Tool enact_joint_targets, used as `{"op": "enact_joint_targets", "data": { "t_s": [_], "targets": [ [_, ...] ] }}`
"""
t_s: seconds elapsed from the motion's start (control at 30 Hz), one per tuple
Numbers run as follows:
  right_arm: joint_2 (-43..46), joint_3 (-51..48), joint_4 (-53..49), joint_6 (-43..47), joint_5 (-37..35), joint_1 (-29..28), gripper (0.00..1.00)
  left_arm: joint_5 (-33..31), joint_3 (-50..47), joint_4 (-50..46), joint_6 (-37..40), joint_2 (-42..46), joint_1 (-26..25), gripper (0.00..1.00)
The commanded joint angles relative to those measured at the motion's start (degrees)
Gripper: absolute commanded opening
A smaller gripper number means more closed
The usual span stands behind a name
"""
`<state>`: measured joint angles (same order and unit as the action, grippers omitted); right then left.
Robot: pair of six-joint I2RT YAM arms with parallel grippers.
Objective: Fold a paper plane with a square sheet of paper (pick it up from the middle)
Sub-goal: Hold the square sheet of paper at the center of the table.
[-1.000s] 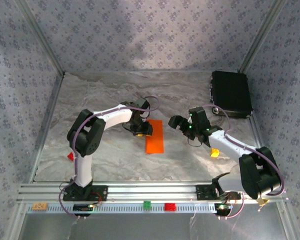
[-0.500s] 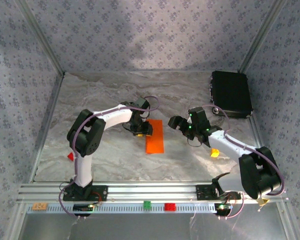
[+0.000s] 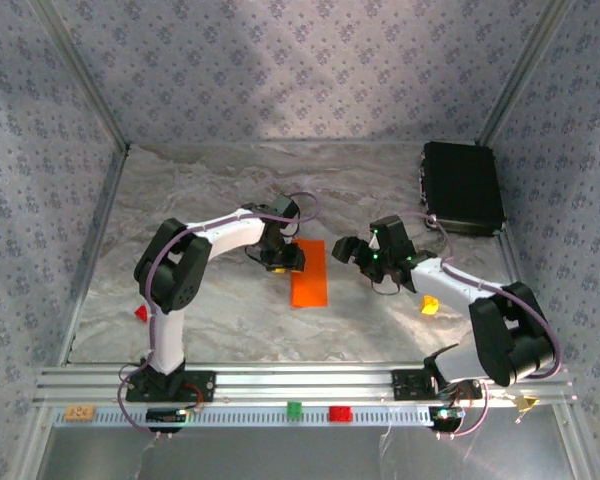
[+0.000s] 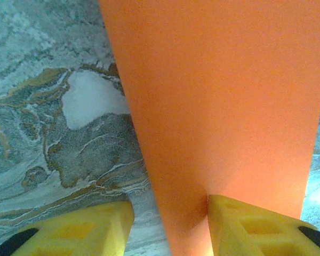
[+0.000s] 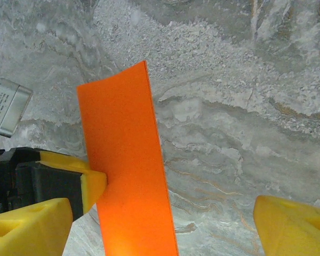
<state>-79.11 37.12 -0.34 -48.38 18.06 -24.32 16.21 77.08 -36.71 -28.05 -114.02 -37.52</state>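
The square sheet of paper point(image 3: 309, 274) lies flat mid-table, bright orange and folded into a narrow upright strip. A paper plane is out of view. My left gripper point(image 3: 283, 258) sits at the strip's upper left edge. In the left wrist view the paper point(image 4: 218, 96) runs between the parted yellow jaws of the left gripper point(image 4: 169, 213); one fingertip point(image 4: 240, 218) rests on the sheet and the other stands on bare table. My right gripper point(image 3: 342, 250) hovers just right of the strip, open wide. In the right wrist view the paper point(image 5: 125, 160) lies under the right gripper point(image 5: 160, 213).
A black box point(image 3: 463, 186) sits at the back right. A small yellow-orange block point(image 3: 430, 305) lies beside the right arm, and a small red block point(image 3: 141, 313) near the left wall. Green point(image 3: 294, 408) and red point(image 3: 339, 413) blocks rest on the front rail.
My right gripper has moved left, closer to the strip's right edge, and its jaws have narrowed slightly. The left gripper and the paper have stayed put.
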Motion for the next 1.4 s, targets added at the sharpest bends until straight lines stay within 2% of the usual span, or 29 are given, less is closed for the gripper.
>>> {"op": "enact_joint_targets", "data": {
  "t_s": [0.0, 0.17, 0.4, 0.93, 1.17, 1.27, 1.37],
  "targets": [
    [-0.8, 1.9, 0.3, 1.1, 1.1, -0.3, 0.88, -4.8, -0.9, 2.0, 1.5, -4.6, -0.1, 0.44],
    [-2.0, 2.4, 0.4, 1.1, 1.8, -0.6, 0.85, -5.0, -0.7, 1.9, 1.9, -4.8, -0.1, 0.44],
    [-3.9, 3.3, 0.9, 1.5, 3.5, -1.3, 0.75, -4.5, -0.8, 2.3, 0.9, -4.8, -0.1, 0.45],
    [-4.6, 3.3, 0.9, 1.7, 3.1, -1.6, 0.74, -4.6, 0.0, 2.3, 0.8, -5.7, -0.1, 0.46],
    [-6.6, 3.6, 2.4, 1.9, 4.8, -2.0, 0.61, -4.7, 0.3, 2.3, 1.2, -5.9, -0.4, 0.46],
    [-7.8, 4.2, 3.1, 1.7, 5.6, -2.5, 0.53, -4.7, 0.3, 2.2, 1.2, -6.0, -0.4, 0.46],
    [-9.5, 5.0, 4.2, 1.4, 6.7, -3.0, 0.41, -4.7, 0.3, 2.2, 1.2, -5.9, -0.5, 0.46]
  ]
}}
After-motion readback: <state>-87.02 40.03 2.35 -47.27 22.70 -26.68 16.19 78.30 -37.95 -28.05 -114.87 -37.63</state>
